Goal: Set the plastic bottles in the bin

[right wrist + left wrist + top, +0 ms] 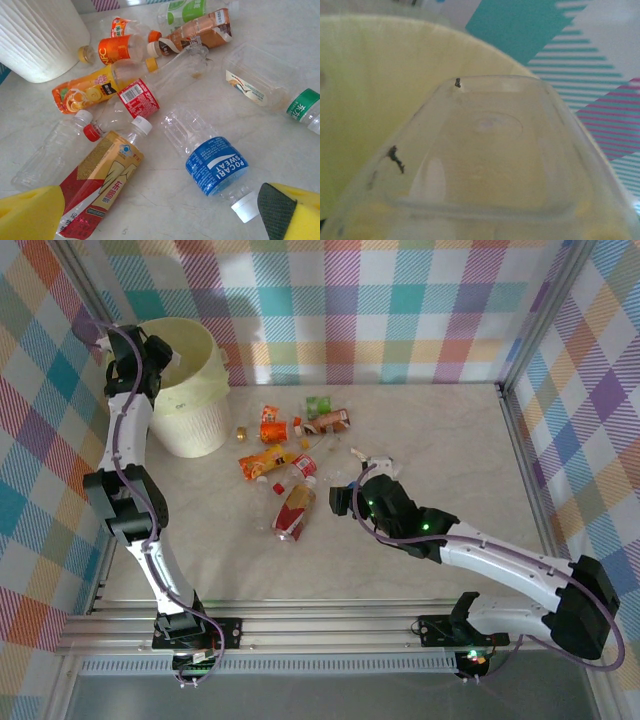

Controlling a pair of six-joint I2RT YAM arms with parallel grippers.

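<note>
roughly ten plastic bottles (pixel 216 165), mostly crushed, one pale-yellow round bin (pixel 195 425)

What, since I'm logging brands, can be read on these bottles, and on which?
"POCARI SWEAT": blue-label bottle.
"NFC", sideways: orange-label bottle.
Chinese characters, only partly legible: red-and-gold bottle, green-label bottle.
Barcode, digits too small: red label on a clear bottle.
Print too blurred: brown-label bottle.

Pastel plaid walls (pixel 400 310) enclose a pale marbled table (pixel 450 460).
</note>
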